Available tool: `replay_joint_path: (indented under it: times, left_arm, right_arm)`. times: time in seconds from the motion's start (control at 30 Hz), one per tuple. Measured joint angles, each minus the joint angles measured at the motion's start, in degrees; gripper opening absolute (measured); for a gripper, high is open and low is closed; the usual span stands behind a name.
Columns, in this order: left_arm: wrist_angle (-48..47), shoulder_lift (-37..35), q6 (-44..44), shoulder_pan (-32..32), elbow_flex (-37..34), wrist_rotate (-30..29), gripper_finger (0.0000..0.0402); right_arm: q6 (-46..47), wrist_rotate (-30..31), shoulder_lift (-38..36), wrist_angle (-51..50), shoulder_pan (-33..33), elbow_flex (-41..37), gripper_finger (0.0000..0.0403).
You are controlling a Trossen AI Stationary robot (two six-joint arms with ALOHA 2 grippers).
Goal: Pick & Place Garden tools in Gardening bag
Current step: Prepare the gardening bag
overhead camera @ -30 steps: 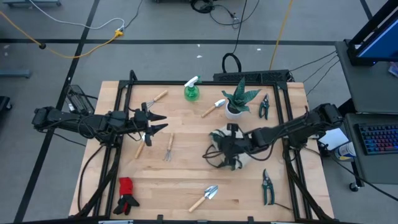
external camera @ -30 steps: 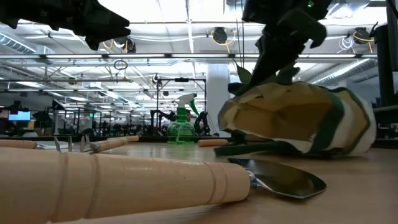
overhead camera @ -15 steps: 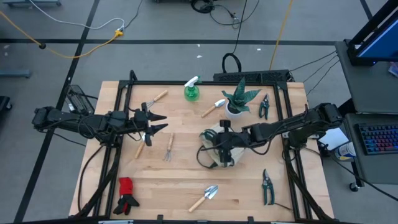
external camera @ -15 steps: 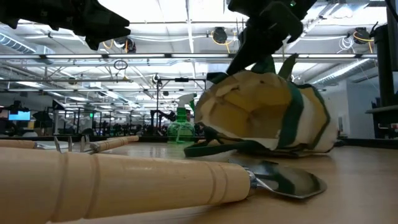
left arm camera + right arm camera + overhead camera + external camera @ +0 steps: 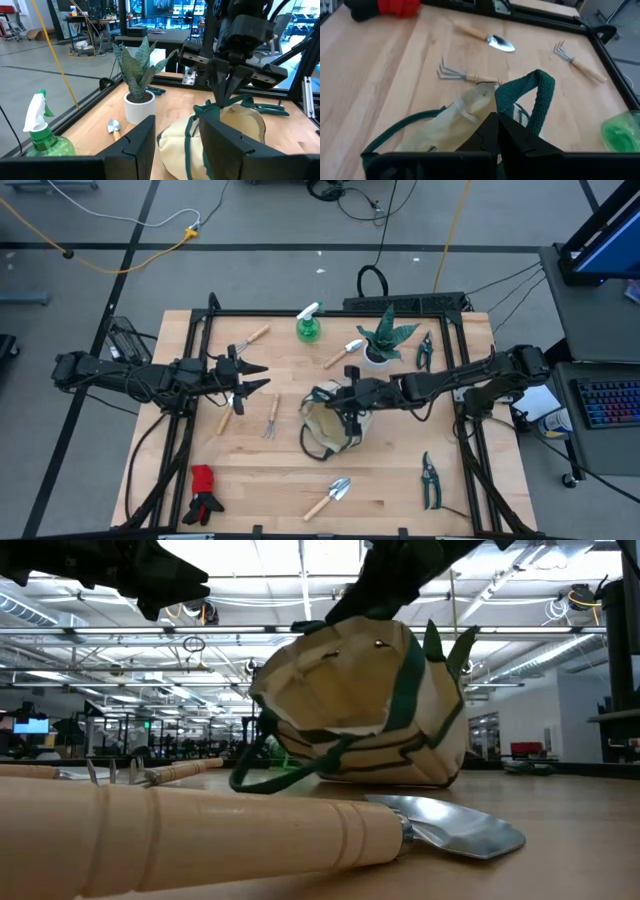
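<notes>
**Bag in the right grip, tools lying left of it**

The right gripper (image 5: 347, 402) is pinched shut on the bag (image 5: 330, 425), at the fabric by a green loop handle; the right wrist view shows the handle standing up just past the closed fingertips. The bag hangs and drags below the gripper near the middle of the table (image 5: 290, 480), tipped so its mouth gapes sideways, as the low view shows. Nothing can be seen inside it.

The left gripper (image 5: 252, 378) hovers with its jaws moderately apart and nothing between them. Straight ahead of it, across a bare stretch of wood, lies the bag. Closest to it are two tools: a trowel (image 5: 229, 412) just below its fingers, handle running roughly fore-and-aft, and a fork (image 5: 271, 417) a little farther toward the bag, its long axis lying much the same way. A rake (image 5: 246, 341) sits behind the left gripper, toward the table's far edge.

My judgement: the left arm is the nearer one for these tools, and each handle lies roughly across the line from that gripper to the bag, so a grip across the handle looks natural.

A second trowel (image 5: 331, 496) lies toward the near edge, below the bag; the gloves (image 5: 204, 491) are well off at the left near corner. The spray bottle (image 5: 309, 326), a third trowel (image 5: 343, 353) and two shears (image 5: 425, 350) (image 5: 430, 478) lie farther round the right arm.
</notes>
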Motion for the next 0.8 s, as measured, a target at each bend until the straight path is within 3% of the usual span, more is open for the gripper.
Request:
replay_joint_path:
  times: [0.23, 0.8]
  left_arm:
    - [0.5, 3.1, -3.1, 0.0, 0.0, 0.0, 0.0157]
    - [11.5, 21.3, -11.9, 0.0, 0.0, 1.0, 0.0157]
  right_arm:
    - [0.9, -5.6, 0.0, 3.2, -1.4, 0.0, 0.0]
    - [5.2, -5.7, 0.0, 6.0, -3.0, 0.0, 0.0]
